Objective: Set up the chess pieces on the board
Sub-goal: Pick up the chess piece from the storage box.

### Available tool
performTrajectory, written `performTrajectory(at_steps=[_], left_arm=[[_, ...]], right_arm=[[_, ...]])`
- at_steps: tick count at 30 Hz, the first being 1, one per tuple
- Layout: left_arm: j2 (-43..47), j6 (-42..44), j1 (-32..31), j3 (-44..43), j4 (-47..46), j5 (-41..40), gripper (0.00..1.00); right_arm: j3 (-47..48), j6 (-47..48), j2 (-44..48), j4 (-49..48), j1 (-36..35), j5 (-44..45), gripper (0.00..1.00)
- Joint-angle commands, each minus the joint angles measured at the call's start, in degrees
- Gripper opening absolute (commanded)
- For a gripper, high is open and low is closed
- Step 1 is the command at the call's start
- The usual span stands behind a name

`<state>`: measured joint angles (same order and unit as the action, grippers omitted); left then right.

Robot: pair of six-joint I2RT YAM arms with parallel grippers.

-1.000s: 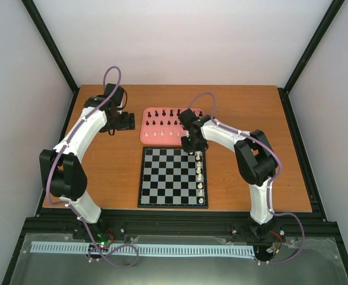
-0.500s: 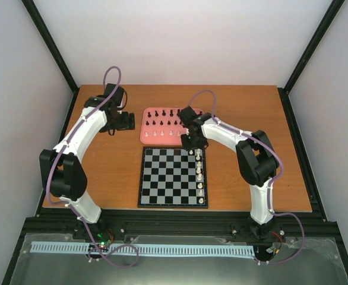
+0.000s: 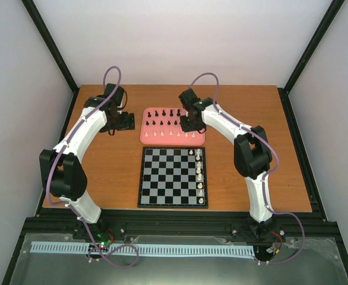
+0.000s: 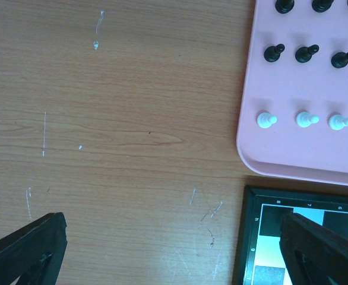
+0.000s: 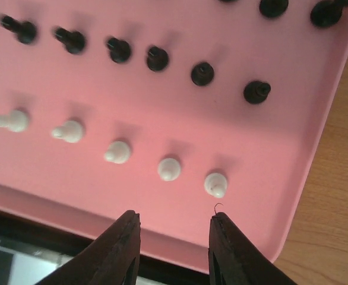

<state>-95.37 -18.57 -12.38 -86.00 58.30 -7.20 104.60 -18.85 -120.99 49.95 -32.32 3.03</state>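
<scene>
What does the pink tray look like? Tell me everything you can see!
The flat pink plastic-looking tray with rounded corners lies on the brown wooden table, just behind the black and pale checkered chessboard. Tiny black chess pieces stand in its far rows, tiny white chess pieces in the near row. The right arm's open tool hovers over its right end.

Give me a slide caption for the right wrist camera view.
Open right gripper hovers empty over the pink tray edge, facing a row of white pieces with black pieces behind.
</scene>
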Motion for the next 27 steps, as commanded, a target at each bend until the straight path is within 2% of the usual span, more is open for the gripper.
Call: performTrajectory(at_steps=[1,27], left_arm=[[0.44,0.77,-0.27,-1.36,0.23,-0.44,1.0],[-0.87,0.82,-0.25,-1.98,0.5,-0.45,1.0]], right_arm=[[2.59,0.64,-4.89,3.02,1.83,0.39,0.38],[6.04,1.09,-11.95,2.52,4.32,-2.08,0.31]])
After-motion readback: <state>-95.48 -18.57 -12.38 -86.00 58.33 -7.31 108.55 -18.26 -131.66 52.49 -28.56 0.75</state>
